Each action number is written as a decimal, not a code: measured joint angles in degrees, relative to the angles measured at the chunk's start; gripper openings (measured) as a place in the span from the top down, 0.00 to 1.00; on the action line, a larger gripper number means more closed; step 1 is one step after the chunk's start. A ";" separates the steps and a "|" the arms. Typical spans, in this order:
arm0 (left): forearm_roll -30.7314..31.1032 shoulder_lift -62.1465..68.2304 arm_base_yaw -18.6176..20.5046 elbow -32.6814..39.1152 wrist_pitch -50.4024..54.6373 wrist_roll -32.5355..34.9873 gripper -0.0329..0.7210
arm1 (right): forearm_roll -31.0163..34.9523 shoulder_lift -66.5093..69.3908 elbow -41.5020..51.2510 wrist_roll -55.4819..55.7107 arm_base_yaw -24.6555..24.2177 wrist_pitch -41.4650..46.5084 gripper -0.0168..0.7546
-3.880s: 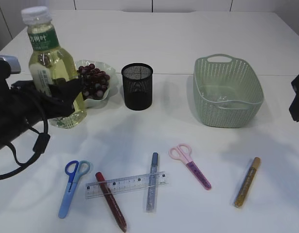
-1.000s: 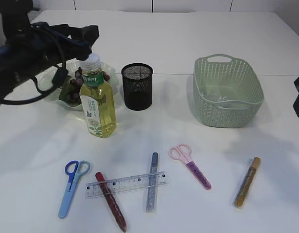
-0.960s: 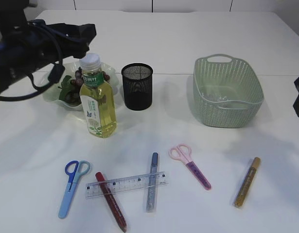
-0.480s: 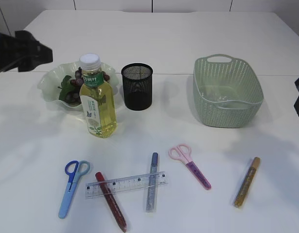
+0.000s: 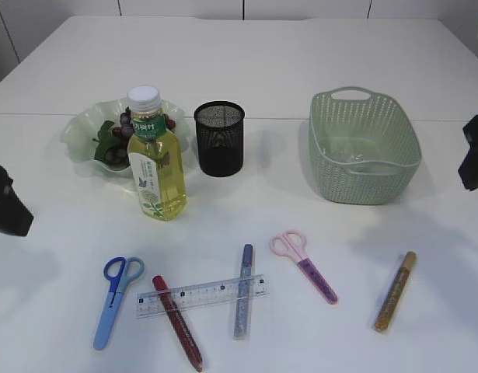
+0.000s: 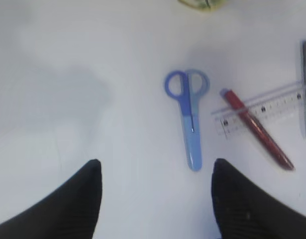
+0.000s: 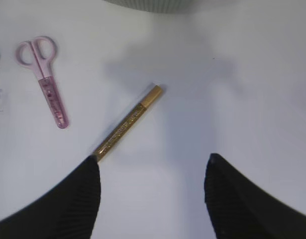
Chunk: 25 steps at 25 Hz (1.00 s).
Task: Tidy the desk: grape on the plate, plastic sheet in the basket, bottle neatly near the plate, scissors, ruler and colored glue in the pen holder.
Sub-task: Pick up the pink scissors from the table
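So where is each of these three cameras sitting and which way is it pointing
Exterior: beyond the table's near edge, slanting down at the bottle, pen holder, basket; arm tips at both edges.
Left wrist: above the table, looking down at the blue scissors; fingers frame it.
Right wrist: same, over the gold glue pen.
Shared: exterior shows both.

The white table (image 5: pixel 301 47) holds one bottle (image 5: pixel 155 159) of yellow liquid, one pale green plate (image 5: pixel 83 132) carrying one bunch of dark grapes (image 5: pixel 114 151), one black mesh pen holder (image 5: pixel 219 138), and one green woven basket (image 5: pixel 363 144) with one clear plastic sheet (image 5: pixel 355 159) inside. There are two pairs of scissors, one blue (image 5: pixel 114 295) and one pink (image 5: pixel 305 264), and one clear ruler (image 5: pixel 200 295). Three glue pens lie flat: one red (image 5: pixel 178 322), one blue-grey (image 5: pixel 243 291), one gold (image 5: pixel 396 291).
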 joint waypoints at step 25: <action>-1.57 0.00 0.00 0.00 7.70 3.05 0.34 | 4.77 26.85 -17.91 2.41 17.85 -0.01 0.31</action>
